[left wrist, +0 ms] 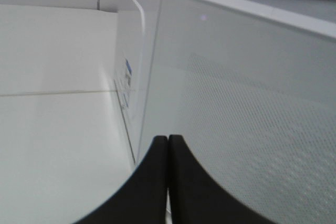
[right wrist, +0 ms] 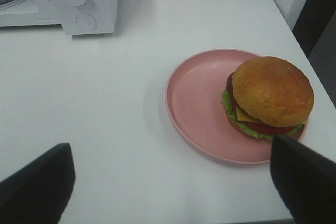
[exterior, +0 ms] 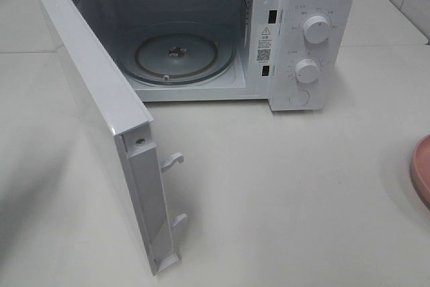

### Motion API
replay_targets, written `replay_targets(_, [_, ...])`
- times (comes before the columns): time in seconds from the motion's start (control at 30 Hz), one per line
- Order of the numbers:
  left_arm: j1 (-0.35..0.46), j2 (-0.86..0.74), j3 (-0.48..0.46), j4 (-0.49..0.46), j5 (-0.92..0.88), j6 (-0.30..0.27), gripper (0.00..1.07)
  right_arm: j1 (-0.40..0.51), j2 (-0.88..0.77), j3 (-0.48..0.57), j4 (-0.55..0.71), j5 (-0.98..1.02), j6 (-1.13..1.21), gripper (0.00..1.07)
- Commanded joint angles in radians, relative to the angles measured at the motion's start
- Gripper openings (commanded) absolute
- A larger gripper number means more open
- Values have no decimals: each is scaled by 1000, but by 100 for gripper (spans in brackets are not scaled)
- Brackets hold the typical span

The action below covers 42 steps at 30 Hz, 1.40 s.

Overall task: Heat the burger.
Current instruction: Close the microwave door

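Observation:
The burger [right wrist: 270, 95], with a brown bun, lettuce, cheese and tomato, sits on the right side of a pink plate [right wrist: 199, 103]. My right gripper [right wrist: 170, 153] hovers open above the plate's near side, holding nothing. The white microwave [exterior: 316, 5] stands at the back with its door [exterior: 101, 112] swung wide open to the left. Its glass turntable [exterior: 178, 55] is bare. My left gripper [left wrist: 168, 137] is shut on nothing, close to the door's meshed outer face [left wrist: 252, 103]. Neither gripper shows in the exterior view.
Only the plate's rim [exterior: 422, 169] shows at the right edge of the exterior view. Two knobs [exterior: 314, 29] and a round button are on the microwave's right panel. Two latch hooks [exterior: 172, 160] stick out of the door's edge. The table's edge [right wrist: 294, 24] runs just right of the plate.

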State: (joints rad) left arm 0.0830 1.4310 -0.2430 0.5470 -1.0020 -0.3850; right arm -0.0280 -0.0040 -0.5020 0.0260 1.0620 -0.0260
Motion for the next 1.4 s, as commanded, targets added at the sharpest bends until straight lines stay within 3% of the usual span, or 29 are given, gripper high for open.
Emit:
replay_targets(0.03, [-5, 79, -38, 67, -49, -35, 0, -6, -21, 0, 2, -7, -4, 98])
replay_targets(0.2, [-58, 135, -69, 61, -48, -9, 0, -6, -21, 0, 2, -7, -4, 98])
replay_targets(0.5, [-205, 241, -106, -55, -48, 69, 0, -6, -21, 0, 2, -7, -4, 98])
replay_targets(1.07, [-444, 378, -210, -233, -49, 82, 0, -6, -21, 0, 2, -7, -3, 98])
replay_targets(1.2, [-506, 403, -255, -314, -44, 87, 0, -6, -21, 0, 2, -7, -3, 98])
replay_targets(1.33, [-536, 423, -291, -372, -44, 104, 0, -6, -21, 0, 2, -7, -3, 98])
replay_targets(1.4, [-575, 456, -339, -406, -45, 146, 0, -6, -21, 0, 2, -7, -3, 98])
